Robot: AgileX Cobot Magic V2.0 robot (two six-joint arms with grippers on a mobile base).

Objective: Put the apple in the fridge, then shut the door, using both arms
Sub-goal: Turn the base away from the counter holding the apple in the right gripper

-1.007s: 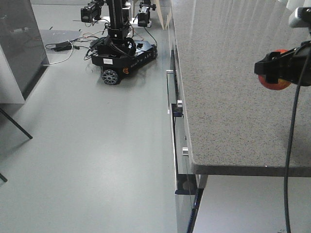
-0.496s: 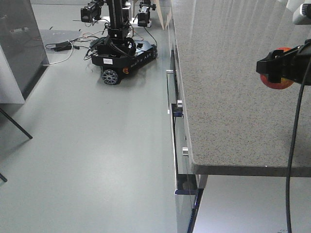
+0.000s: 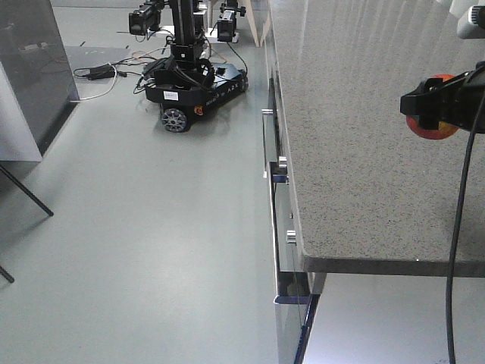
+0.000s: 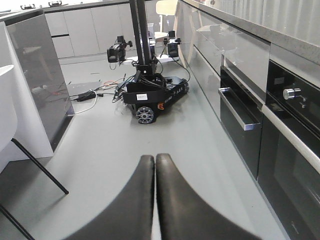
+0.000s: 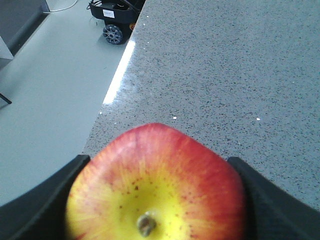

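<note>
Two tools are in play, and only one carries anything. The right tool [image 3: 436, 106] is clamped around the apple [image 3: 429, 130]. In the wrist view its black fingers [image 5: 35, 205] press against both flanks of the fruit, spread just as wide as the apple [image 5: 157, 185] itself. The apple is red with a yellow patch around its stem end, which faces the wrist camera. It hangs over the speckled grey counter [image 3: 356, 174], well back from the front edge, and it is well clear of the surface. A thin black cable [image 3: 457, 227] drops from the right tool down past the counter edge.

The left tool [image 4: 154, 195] is clenched on nothing, its two dark pads pressed flat together along their length. It hangs over the grey floor [image 4: 100, 150] and points down the aisle beside the dark oven fronts [image 4: 287, 150] under the counter. A black wheeled base [image 3: 193, 85] with a mast stands further along the floor, and a tall dark grey unit [image 3: 26, 68] stands at the left. I cannot say whether that unit is the fridge.

Against a second ago, the right tool and apple sit slightly further right and a touch higher in the front view. Since half a second ago they have barely shifted. The grip looks the same throughout, and the counter edge and wheeled base have drifted only a hair in the frame.
</note>
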